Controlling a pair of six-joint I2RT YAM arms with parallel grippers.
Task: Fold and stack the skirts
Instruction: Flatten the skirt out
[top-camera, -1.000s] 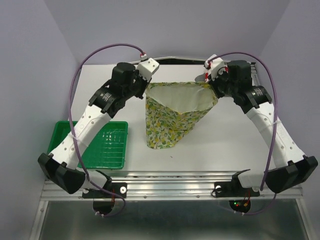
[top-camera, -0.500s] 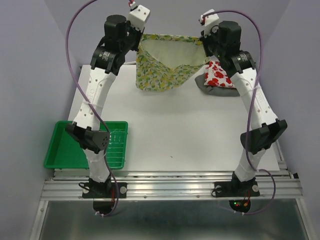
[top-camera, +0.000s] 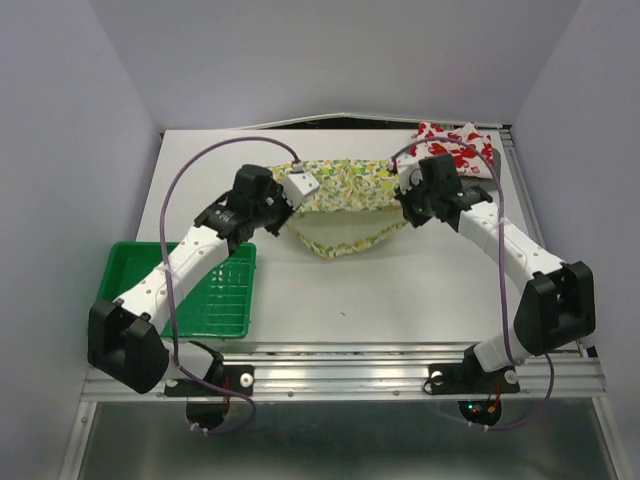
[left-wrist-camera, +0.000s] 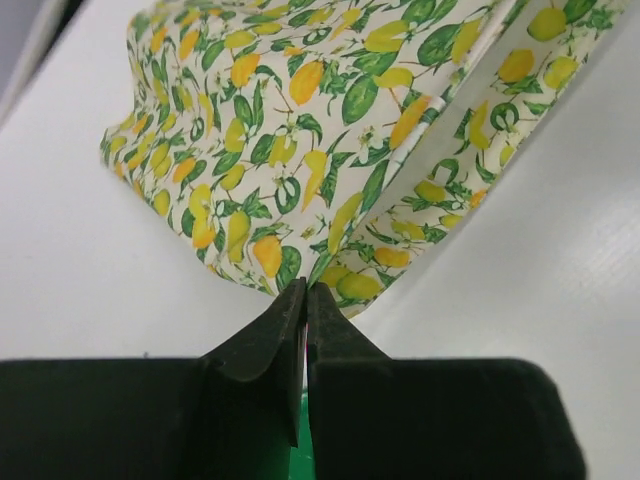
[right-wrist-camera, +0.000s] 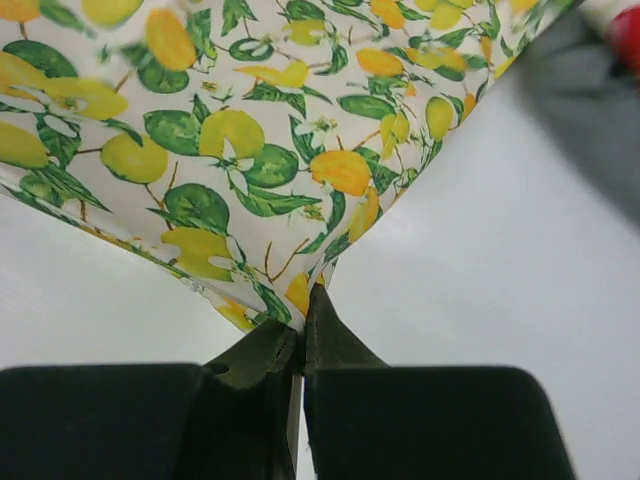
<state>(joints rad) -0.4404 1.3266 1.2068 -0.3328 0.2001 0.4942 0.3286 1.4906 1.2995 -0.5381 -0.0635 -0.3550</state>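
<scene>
Lemon skirt (top-camera: 345, 190) mid-fold; not stacked yet.
My left gripper (left-wrist-camera: 304, 292) and right gripper (right-wrist-camera: 303, 300) each clamp a corner, cloth just ahead on the desk (top-camera: 400, 290); red-print skirt (top-camera: 462, 148) waits beyond the right gripper.

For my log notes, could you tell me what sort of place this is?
Likely a robot lab cell: left arm and right arm bolted to a metal rail, a white table, plain walls close around.

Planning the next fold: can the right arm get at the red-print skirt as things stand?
Probably within reach: the red-print skirt lies uncovered just beyond the right gripper. But that gripper is shut on the lemon skirt, so it must let go first.
</scene>
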